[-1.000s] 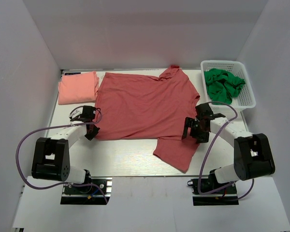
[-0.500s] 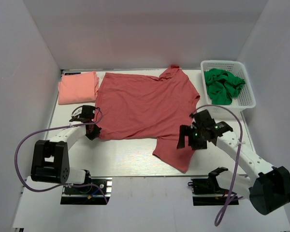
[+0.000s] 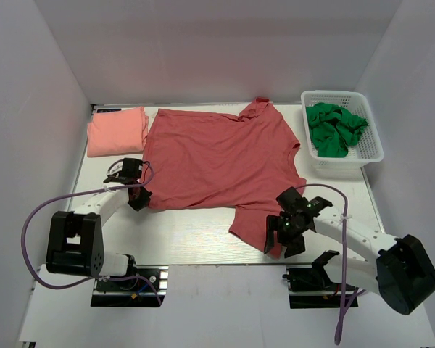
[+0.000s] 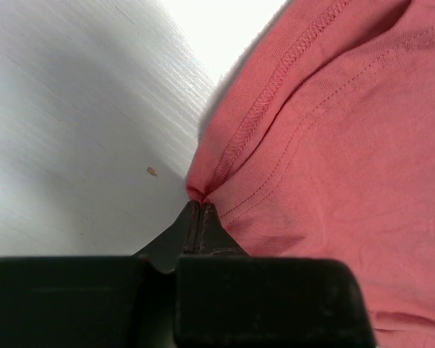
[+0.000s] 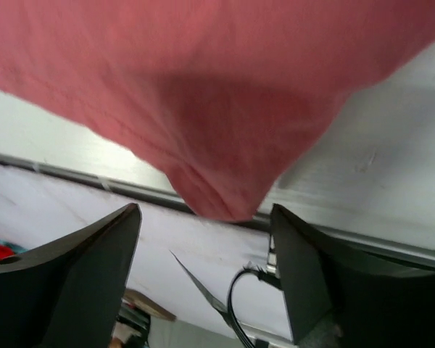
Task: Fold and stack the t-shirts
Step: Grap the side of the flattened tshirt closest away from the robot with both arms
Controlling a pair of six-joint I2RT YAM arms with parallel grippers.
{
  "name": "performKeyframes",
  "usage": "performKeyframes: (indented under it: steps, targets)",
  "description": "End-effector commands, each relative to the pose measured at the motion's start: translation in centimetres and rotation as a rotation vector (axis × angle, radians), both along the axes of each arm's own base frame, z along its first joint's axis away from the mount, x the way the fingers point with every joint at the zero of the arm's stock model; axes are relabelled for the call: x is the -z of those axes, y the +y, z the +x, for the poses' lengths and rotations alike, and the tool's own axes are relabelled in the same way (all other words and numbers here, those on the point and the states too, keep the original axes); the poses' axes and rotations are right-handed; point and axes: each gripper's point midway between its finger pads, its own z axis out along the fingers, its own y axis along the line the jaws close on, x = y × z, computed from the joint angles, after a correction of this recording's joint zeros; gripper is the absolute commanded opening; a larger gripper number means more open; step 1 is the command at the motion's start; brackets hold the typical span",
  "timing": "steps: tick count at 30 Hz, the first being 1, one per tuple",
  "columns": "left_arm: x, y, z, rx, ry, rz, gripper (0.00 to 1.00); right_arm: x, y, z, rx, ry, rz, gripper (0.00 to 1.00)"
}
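Brick-red cloth is the main concern: the big red t-shirt [image 3: 217, 159] lies spread flat in the middle of the table [image 3: 188, 232], w/ its near-right sleeve reaching about to the near edge. The left gripper [image 4: 201, 206] has its jaws pressed fully together on the near-left hem corner. Only a very small bit of fabric is pinched there, so the hem could slip out when the arm pulls or lifts. The right gripper [image 3: 284, 233] hangs over the sleeve tip w/ jaws wide apart and nothing held. If it goes down too close to the edge, one finger may strike the table rim, close on air, or take only the top layer. An uneven pull btw. both arms would wrinkle the shirt. Room: the folded pink t-shirt [image 3: 117, 131] lies right against the red one at far left (touching or not, cannot tell). The white basket [image 3: 370, 156] w/ green cloth [image 3: 335, 129] sits just beside the far-right sleeve, so free space is mostly the bare near strip.
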Motion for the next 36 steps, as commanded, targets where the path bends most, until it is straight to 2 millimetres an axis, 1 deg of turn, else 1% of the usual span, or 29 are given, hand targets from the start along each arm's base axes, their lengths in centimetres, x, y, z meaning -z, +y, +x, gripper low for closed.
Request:
performKeyframes:
  steps: [1, 3, 4, 5, 6, 8, 9, 11, 12, 13, 15, 16, 17, 18, 20, 21, 22, 24, 25, 26, 27, 28, 29, 30, 31, 32, 34, 35, 36]
  targets:
    - [-0.9, -0.3, 0.1, 0.010, -0.031, -0.011, 0.00, 0.2, 1.1, 2.3, 0.061, -0.073, 0.012, 0.76]
    - [-1.1, -0.2, -0.1, 0.010, -0.031, -0.011, 0.00, 1.1, 0.8, 2.5, 0.085, -0.067, -0.012, 0.72]
    - [-1.3, -0.2, -0.1, 0.010, -0.028, -0.010, 0.00, 1.5, 0.5, 2.2, 0.083, -0.057, -0.028, 0.69]
    - [-1.2, -0.1, -0.3, 0.006, -0.020, -0.001, 0.00, 1.8, 0.3, 2.2, 0.089, -0.051, -0.045, 0.63]
    - [-1.0, 0.0, -0.3, 0.006, -0.011, 0.000, 0.00, 1.8, 0.3, 2.1, 0.088, -0.044, -0.047, 0.42]
    - [-1.2, -0.1, -0.3, 0.006, -0.009, 0.000, 0.00, 1.8, 0.1, 2.2, 0.099, -0.044, -0.062, 0.18]
    - [-0.9, 0.0, -0.4, 0.006, 0.000, 0.001, 0.00, 1.7, -0.3, 2.0, 0.105, -0.038, -0.086, 0.00]
    - [-1.4, -0.4, -0.5, 0.014, 0.014, -0.017, 0.00, 1.0, -1.4, 1.3, 0.120, -0.014, -0.136, 0.00]
    - [-1.3, -0.2, -0.6, 0.005, 0.034, -0.015, 0.00, 0.4, -1.2, 1.1, 0.108, -0.005, -0.120, 0.00]
    - [-2.1, -0.1, -0.2, -0.007, 0.029, -0.011, 0.00, -0.3, -1.1, 0.1, 0.129, 0.048, -0.109, 0.00]
    - [-1.6, 0.4, -1.8, -0.018, 0.112, 0.023, 0.00, -1.0, -1.4, -1.5, 0.128, 0.115, -0.116, 0.00]
    - [-1.5, 0.4, -2.3, -0.018, 0.129, 0.025, 0.00, -1.7, -1.1, -2.8, 0.131, 0.182, -0.093, 0.00]
    - [-1.4, 0.5, -2.9, -0.018, 0.154, 0.028, 0.00, -1.7, -1.3, -3.9, 0.144, 0.219, -0.085, 0.00]
    - [-1.4, 0.5, -2.9, -0.018, 0.154, 0.028, 0.00, -2.2, -0.9, -4.4, 0.157, 0.237, -0.047, 0.00]
    - [-0.6, 0.8, -4.3, -0.035, 0.198, 0.030, 0.00, -2.5, -1.4, -6.0, 0.200, 0.301, -0.062, 0.00]
    - [-0.2, 0.7, -5.0, -0.032, 0.222, 0.023, 0.00, -2.5, -1.7, -6.3, 0.204, 0.286, -0.050, 0.00]
    - [-0.4, 0.5, -4.9, -0.029, 0.211, 0.011, 0.00, -2.5, -2.0, -6.9, 0.210, 0.301, -0.061, 0.00]
    - [0.2, 0.2, -5.5, -0.024, 0.225, -0.005, 0.00, -2.3, -1.9, -7.3, 0.215, 0.309, -0.042, 0.00]
    - [0.2, 0.2, -5.2, -0.024, 0.213, -0.007, 0.00, -2.3, -1.7, -7.2, 0.215, 0.308, -0.032, 0.00]
    - [0.2, -0.2, -5.3, -0.001, 0.216, -0.016, 0.00, -2.3, -1.0, -6.2, 0.195, 0.274, 0.004, 0.00]
    - [-0.2, -0.4, -4.8, 0.017, 0.203, -0.014, 0.00, -2.3, -0.9, -5.9, 0.185, 0.262, 0.004, 0.00]
    - [-0.5, -0.6, -4.4, 0.020, 0.192, -0.024, 0.00, -2.9, -0.5, -4.5, 0.161, 0.227, -0.007, 0.00]
    - [-0.9, -0.8, -4.1, 0.048, 0.184, -0.028, 0.00, -3.1, -0.3, -3.6, 0.121, 0.191, -0.003, 0.00]
    - [-1.4, -0.9, -3.1, 0.057, 0.159, -0.027, 0.00, -3.2, -0.3, -2.6, 0.110, 0.154, -0.024, 0.00]
    - [-1.9, -1.2, -2.5, 0.062, 0.143, -0.040, 0.00, -4.3, 0.4, -0.3, 0.081, 0.108, -0.035, 0.00]
    - [-2.3, -1.2, -2.1, 0.076, 0.130, -0.036, 0.00, -4.7, 0.6, 0.5, 0.059, 0.086, -0.042, 0.00]
    - [-3.7, -1.5, -0.5, 0.091, 0.081, -0.045, 0.00, -6.4, 2.0, 3.5, 0.051, 0.017, -0.017, 0.00]
    - [-4.3, -1.6, 0.0, 0.103, 0.064, -0.042, 0.00, -6.8, 2.4, 4.3, 0.056, -0.006, -0.006, 0.00]
    - [-5.3, -1.6, 0.9, 0.112, 0.033, -0.041, 0.00, -7.7, 2.8, 5.8, 0.069, -0.047, 0.015, 0.00]
